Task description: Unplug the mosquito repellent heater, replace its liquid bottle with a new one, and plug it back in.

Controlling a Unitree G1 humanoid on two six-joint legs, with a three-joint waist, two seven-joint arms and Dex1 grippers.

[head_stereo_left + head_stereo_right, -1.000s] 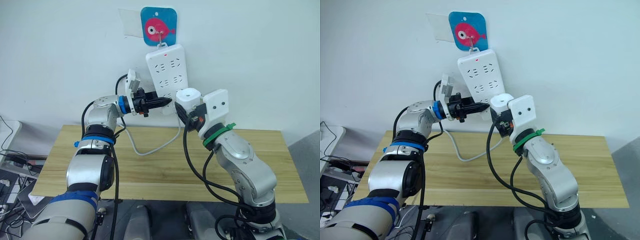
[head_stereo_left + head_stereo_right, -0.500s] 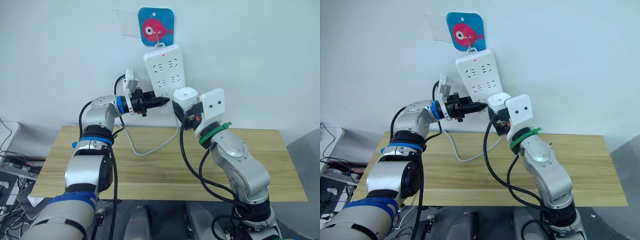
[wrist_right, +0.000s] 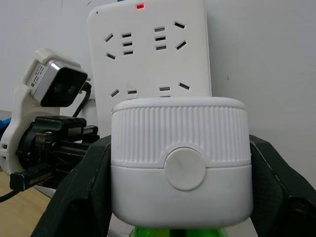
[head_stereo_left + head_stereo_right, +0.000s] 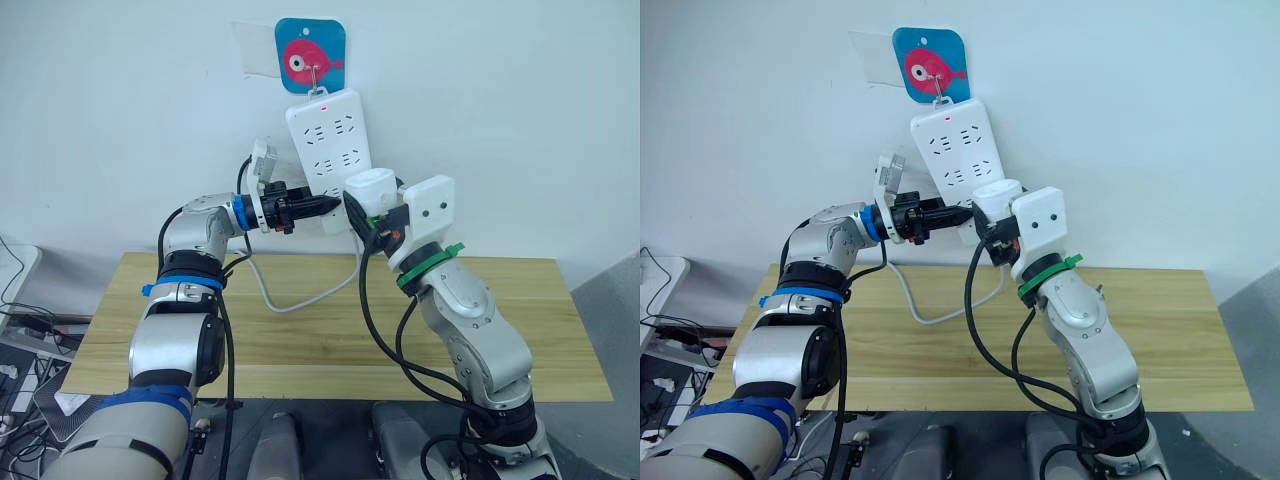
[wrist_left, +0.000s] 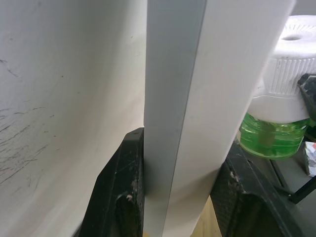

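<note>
My right gripper (image 3: pixel 177 197) clamps the mosquito repellent heater (image 3: pixel 178 158) upright, just before the power strip (image 4: pixel 330 150)'s lower sockets, while my left gripper (image 5: pixel 180 197) pinches the strip's lower edge to steady it.

Smooth white plastic power strip (image 4: pixel 330 150), ribbed matt white plastic mosquito repellent heater (image 3: pixel 178 163), translucent green bottle (image 5: pixel 270 135) perhaps plastic, pale wood-grain table (image 4: pixel 300 330), matt black fingers (image 5: pixel 123 197)

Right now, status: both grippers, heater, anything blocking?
Left gripper clamps edge of long white wall-hung power strip. Right gripper grips small white ribbed heater, green bottle fitted, just before strip. Nothing between.
</note>
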